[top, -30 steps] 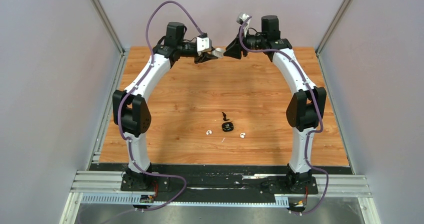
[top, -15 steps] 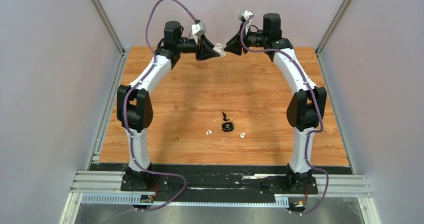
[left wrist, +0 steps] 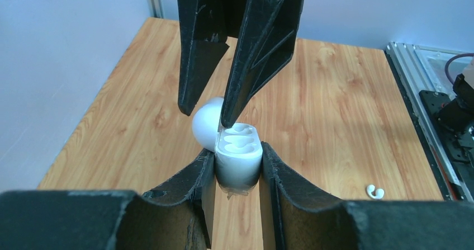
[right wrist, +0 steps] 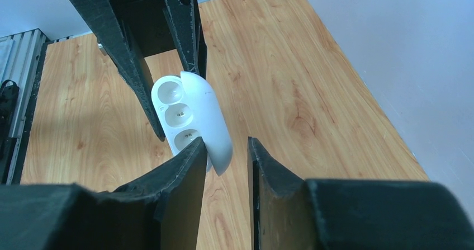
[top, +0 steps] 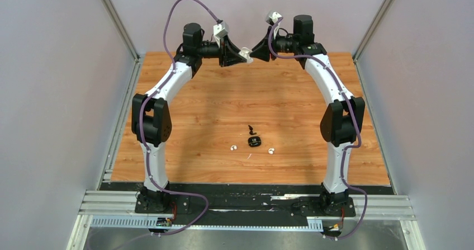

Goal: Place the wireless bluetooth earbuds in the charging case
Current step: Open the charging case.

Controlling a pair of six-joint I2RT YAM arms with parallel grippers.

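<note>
left gripper (left wrist: 237, 152): clamps glossy white oval plastic charging case (left wrist: 239, 161), frame centre | right gripper (right wrist: 226, 144): narrow gap, astride lid (right wrist: 215, 121) | advice: close right gripper on lid, then open left

Noted: left arm (top: 167, 85) and right arm (top: 327, 76) have white curved shells and black joint housings (top: 151, 124). A purple cable (top: 184, 3) trails each. On the left gripper (left wrist: 237, 152), fingers (left wrist: 179, 188) are matte black, wedge-shaped, scuffed.

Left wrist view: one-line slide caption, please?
Left gripper clamps the open, empty charging case; the right gripper meets its lid, jaws apart.
</note>
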